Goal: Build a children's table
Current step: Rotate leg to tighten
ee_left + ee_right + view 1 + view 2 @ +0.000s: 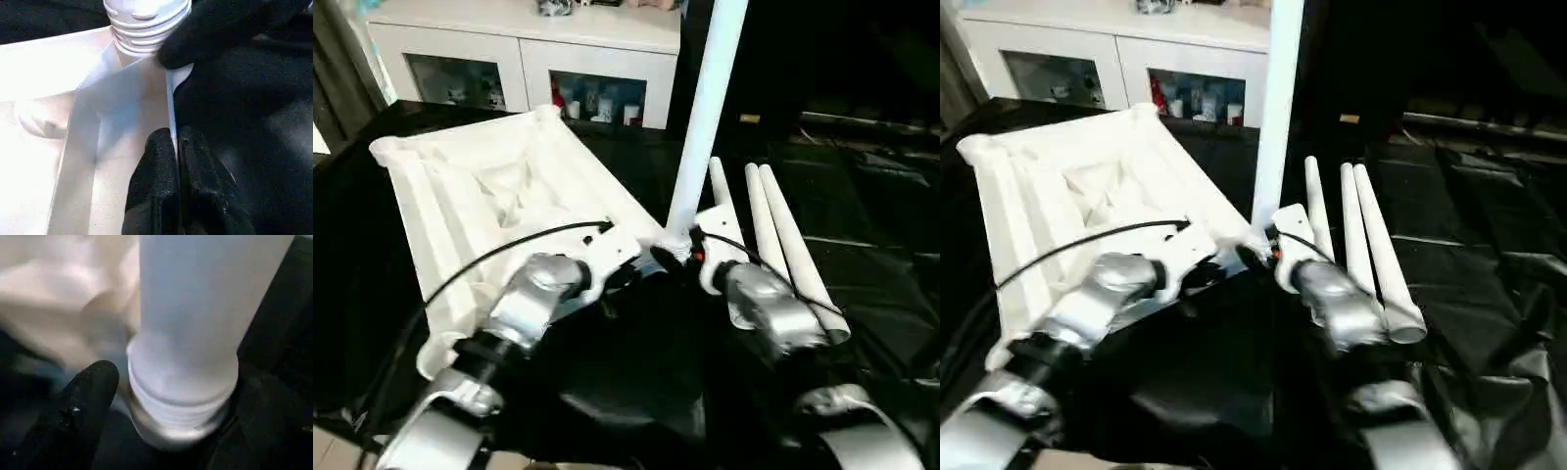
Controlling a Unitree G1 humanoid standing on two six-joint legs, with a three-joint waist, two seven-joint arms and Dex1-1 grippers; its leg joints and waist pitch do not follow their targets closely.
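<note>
A glossy black plastic sheet [862, 294] covered the work surface; behind it stood a white glass-doored cabinet [524, 44] holding small items.

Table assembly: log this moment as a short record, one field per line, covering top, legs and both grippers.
table top: upside down on black sheet, ribbed underside up
upright leg: standing at the top's near corner, threaded end at the socket
spare legs: three, lying side by side on the sheet
left gripper: shut on the top's thin edge wall near that corner
right gripper: fingers either side of the upright leg's base, apart from it
cabinet: white, glass doors, behind
</note>
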